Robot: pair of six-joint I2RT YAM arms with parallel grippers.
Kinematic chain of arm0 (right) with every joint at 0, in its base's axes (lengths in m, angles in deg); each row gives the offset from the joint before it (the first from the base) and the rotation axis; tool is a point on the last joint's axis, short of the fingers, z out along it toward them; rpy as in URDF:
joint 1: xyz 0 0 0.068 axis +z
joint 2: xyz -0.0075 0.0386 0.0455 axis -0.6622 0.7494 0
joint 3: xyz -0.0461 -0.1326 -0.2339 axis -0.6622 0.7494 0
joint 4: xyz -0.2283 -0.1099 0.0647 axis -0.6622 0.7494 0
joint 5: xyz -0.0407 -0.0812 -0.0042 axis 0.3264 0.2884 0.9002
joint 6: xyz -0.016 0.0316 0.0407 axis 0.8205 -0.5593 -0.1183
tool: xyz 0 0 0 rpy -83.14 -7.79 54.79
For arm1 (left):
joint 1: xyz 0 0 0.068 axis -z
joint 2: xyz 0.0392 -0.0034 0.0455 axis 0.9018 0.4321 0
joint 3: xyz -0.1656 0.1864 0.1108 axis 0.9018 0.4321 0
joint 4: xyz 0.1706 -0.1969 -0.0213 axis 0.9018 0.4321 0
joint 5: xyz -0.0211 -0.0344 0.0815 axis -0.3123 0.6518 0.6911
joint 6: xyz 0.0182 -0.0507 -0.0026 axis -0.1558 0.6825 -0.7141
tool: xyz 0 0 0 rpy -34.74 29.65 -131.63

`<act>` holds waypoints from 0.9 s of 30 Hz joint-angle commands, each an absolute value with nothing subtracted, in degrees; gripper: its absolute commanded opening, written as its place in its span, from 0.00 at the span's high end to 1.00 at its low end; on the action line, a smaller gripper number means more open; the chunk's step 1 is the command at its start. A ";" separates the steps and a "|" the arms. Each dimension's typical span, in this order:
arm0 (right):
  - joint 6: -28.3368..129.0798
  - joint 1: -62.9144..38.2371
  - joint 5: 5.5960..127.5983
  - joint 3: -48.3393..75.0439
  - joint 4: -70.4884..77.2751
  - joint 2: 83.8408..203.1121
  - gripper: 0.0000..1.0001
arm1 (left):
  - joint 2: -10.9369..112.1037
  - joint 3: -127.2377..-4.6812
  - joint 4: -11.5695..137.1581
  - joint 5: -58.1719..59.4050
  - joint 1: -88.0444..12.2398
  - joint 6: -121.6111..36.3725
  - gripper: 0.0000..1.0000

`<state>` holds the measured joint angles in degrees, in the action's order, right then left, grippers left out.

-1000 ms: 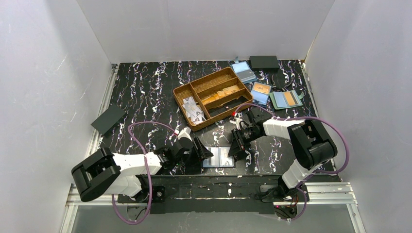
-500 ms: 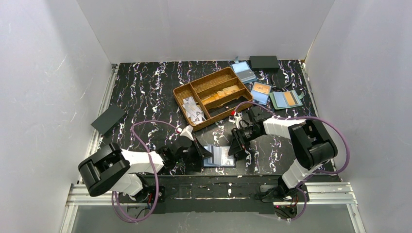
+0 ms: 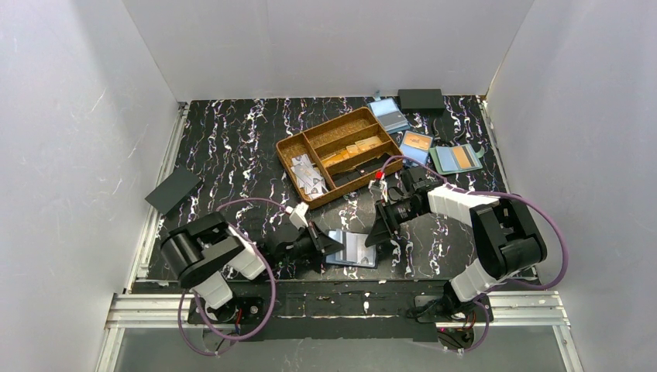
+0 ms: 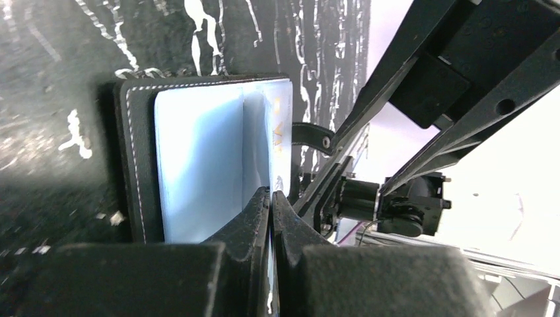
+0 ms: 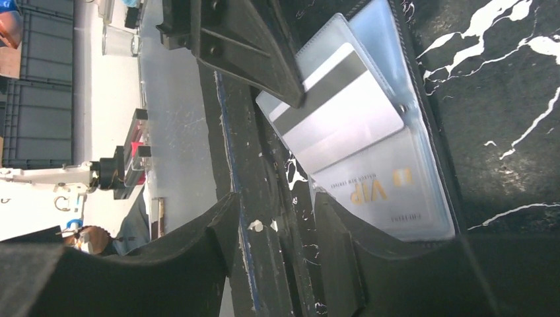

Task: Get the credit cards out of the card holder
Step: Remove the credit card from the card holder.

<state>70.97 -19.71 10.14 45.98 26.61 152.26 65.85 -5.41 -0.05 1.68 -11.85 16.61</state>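
The black card holder (image 3: 361, 253) lies open near the table's front edge, its light blue lining (image 4: 198, 158) facing up. My left gripper (image 3: 331, 243) (image 4: 271, 197) is shut on the edge of a clear sleeve page that holds a pale credit card with a dark stripe (image 5: 337, 109). In the right wrist view the left gripper (image 5: 295, 94) pinches the sleeve page around that card. A second credit card printed "VIP" (image 5: 389, 191) sits in a clear pocket. My right gripper (image 3: 379, 232) (image 5: 277, 201) is open, with one finger (image 5: 370, 264) over the holder's edge.
A brown compartment tray (image 3: 288, 147) with several cards stands behind the holder. Blue holders (image 3: 389, 114) (image 3: 416, 147), a grey-green bifold (image 3: 455, 159) and a black box (image 3: 421, 98) lie at the back right. Another black box (image 3: 173, 191) lies at the left.
My left arm has swung in closer and its gripper has closed on the striped card's sleeve page. The holder has shifted and tilted slightly. My right gripper has shifted slightly but stays at the holder's right edge.
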 commanded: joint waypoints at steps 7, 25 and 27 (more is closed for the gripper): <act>68.75 -20.67 12.34 44.34 25.30 152.96 0.45 | 71.00 -8.13 -16.00 -0.17 -12.11 17.28 1.00; 56.08 -25.10 3.06 47.37 15.94 153.58 0.43 | 68.55 -11.76 -16.40 -0.61 -12.11 16.79 1.00; 54.29 -25.07 1.99 47.87 14.42 153.67 0.44 | 68.83 -12.08 -16.40 -0.82 -12.09 16.88 1.00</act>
<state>59.08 -24.91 7.13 46.99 19.14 153.20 70.92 -10.17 -13.86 -0.14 -11.85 17.79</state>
